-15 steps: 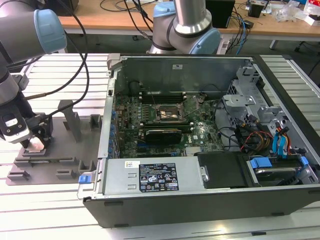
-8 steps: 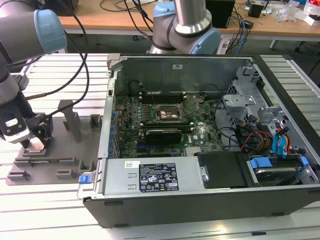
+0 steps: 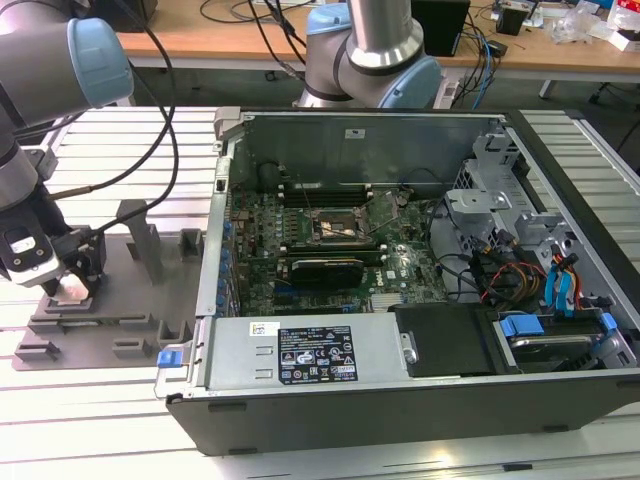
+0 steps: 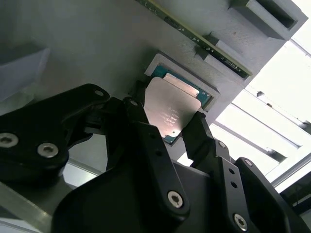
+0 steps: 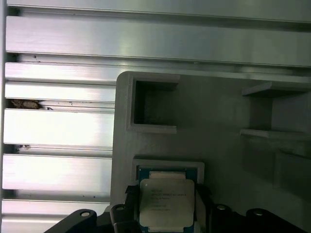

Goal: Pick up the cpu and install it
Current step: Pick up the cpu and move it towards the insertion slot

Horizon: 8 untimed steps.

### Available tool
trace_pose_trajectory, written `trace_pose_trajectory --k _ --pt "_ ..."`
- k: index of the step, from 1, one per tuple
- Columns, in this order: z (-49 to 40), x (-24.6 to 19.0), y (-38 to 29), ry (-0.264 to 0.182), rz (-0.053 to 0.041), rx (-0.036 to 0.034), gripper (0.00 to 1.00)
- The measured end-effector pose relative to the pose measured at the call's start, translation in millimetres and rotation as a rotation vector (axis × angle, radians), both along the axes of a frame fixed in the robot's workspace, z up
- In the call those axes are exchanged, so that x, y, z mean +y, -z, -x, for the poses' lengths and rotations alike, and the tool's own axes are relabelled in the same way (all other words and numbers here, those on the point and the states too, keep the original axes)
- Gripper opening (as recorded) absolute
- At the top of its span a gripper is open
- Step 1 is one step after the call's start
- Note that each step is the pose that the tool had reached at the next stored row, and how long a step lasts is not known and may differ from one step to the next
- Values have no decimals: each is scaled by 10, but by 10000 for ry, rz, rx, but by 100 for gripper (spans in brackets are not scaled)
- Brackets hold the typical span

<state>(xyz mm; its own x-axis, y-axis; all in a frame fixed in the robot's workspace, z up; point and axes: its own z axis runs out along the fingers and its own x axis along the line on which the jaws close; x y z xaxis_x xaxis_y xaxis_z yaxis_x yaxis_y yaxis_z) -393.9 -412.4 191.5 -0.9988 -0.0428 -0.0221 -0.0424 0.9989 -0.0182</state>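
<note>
We're seeing the gripper point(image 4: 166, 119) closed on the cpu point(image 4: 171, 102), jaws pinching two opposite edges while the chip is sitting in its pocket at the grey tray's point(image 4: 87, 43) edge. We're treating it as light, stiff, slick-topped and fragile underneath, so edge grip only. We're not making out its underside, nor detail in the far socket point(image 3: 337, 228).

- The gripper point(image 4: 166, 115) is positioned directly over the grey tray point(image 4: 87, 43).
- The cpu point(image 4: 171, 104) lies silver face up in a raised square pocket point(image 4: 156, 62) of the tray.
- Two black fingers point(image 4: 148, 145) bear against opposite cpu edges.
- A thin green board point(image 4: 204, 41) stands on edge in a tray slot near the pocket.
- The ribbed aluminium table point(image 4: 262, 121) adjoins the tray.
</note>
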Motion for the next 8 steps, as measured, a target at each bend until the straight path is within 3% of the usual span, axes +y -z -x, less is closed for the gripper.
trace_pose_trajectory --k 8 --pt "1 3 -78 1 -1 0 55"
